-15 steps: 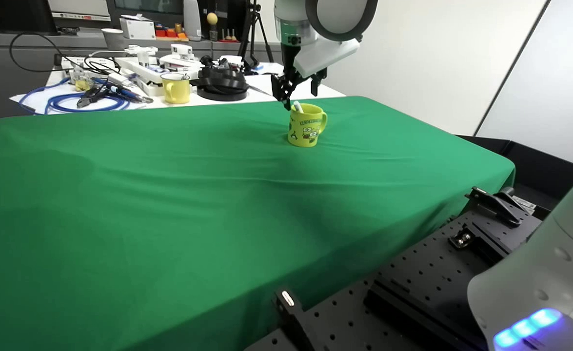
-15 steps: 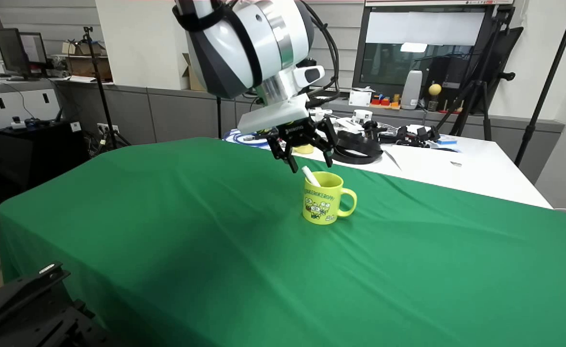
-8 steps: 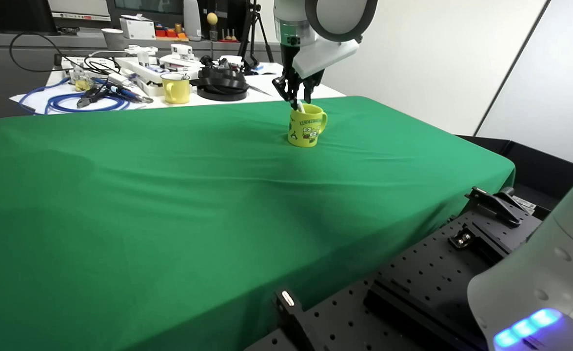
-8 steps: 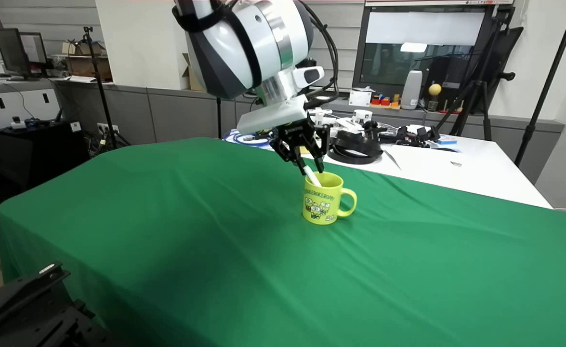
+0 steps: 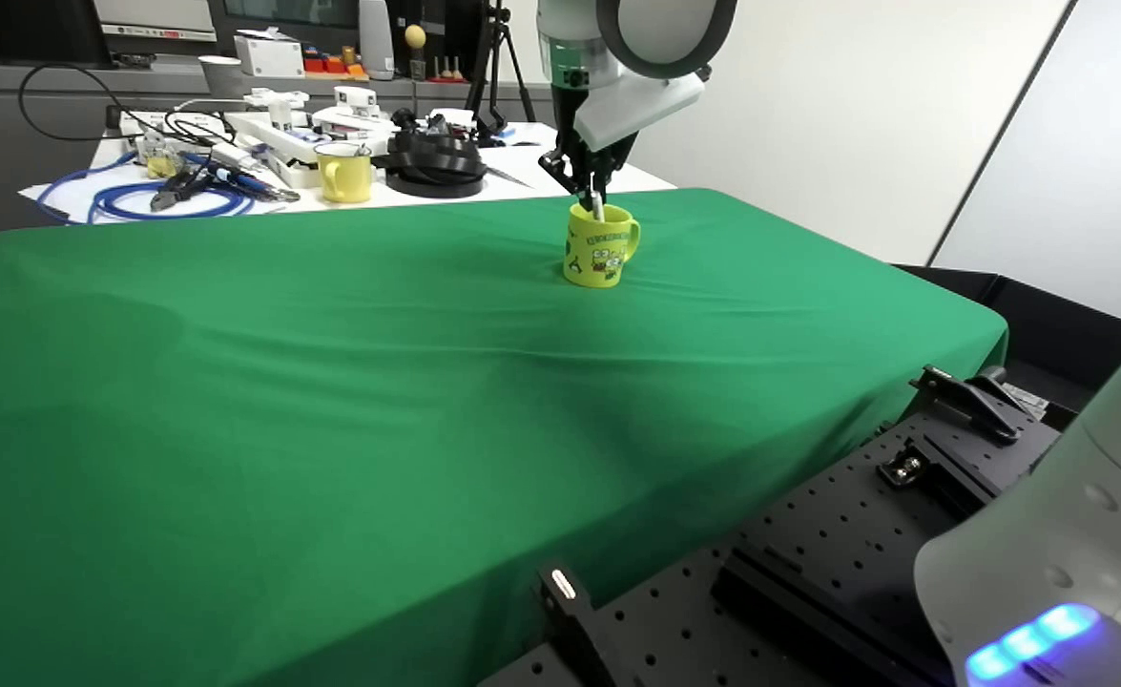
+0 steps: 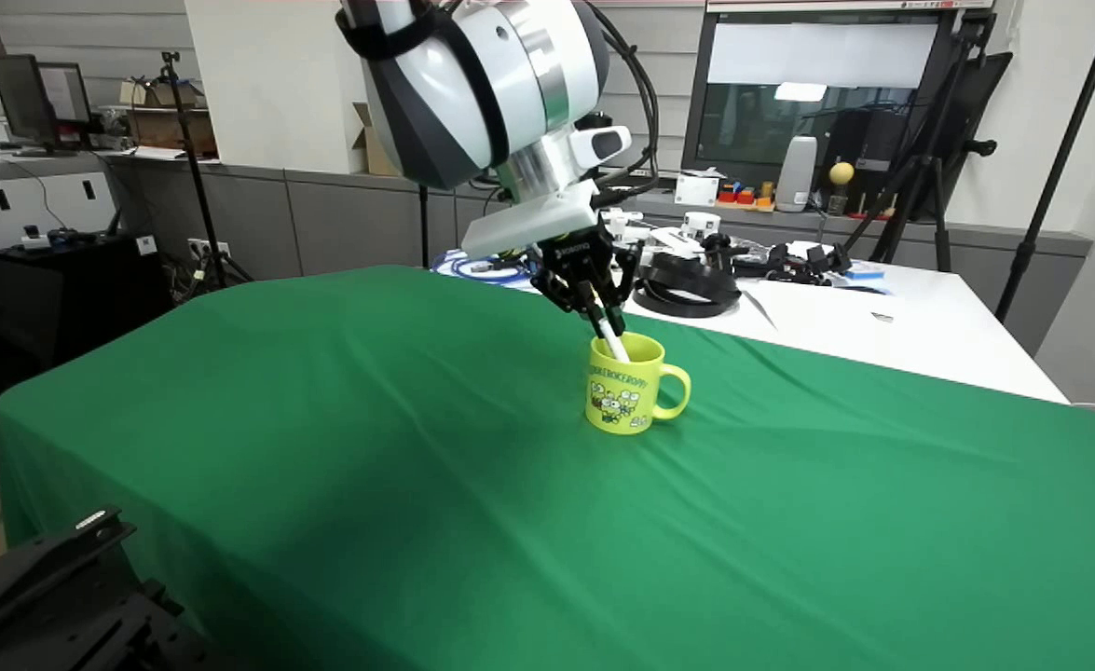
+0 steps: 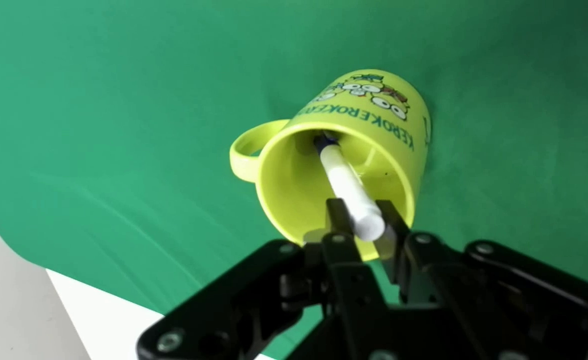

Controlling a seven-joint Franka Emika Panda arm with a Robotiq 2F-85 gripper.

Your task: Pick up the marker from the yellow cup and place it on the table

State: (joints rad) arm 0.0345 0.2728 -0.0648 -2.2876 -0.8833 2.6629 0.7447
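The gripper [image 7: 365, 216] has its jaws pinched on the marker [image 7: 347, 184] near its white end, just right of centre in the wrist view, the dark blue end down inside the yellow cup [image 7: 374, 112], which I see upright near the middle of an exterior view on the green-draped table [image 6: 789, 531].

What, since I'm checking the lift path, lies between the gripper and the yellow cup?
The marker: both exterior views show it reaching from the gripper down into the yellow cup.
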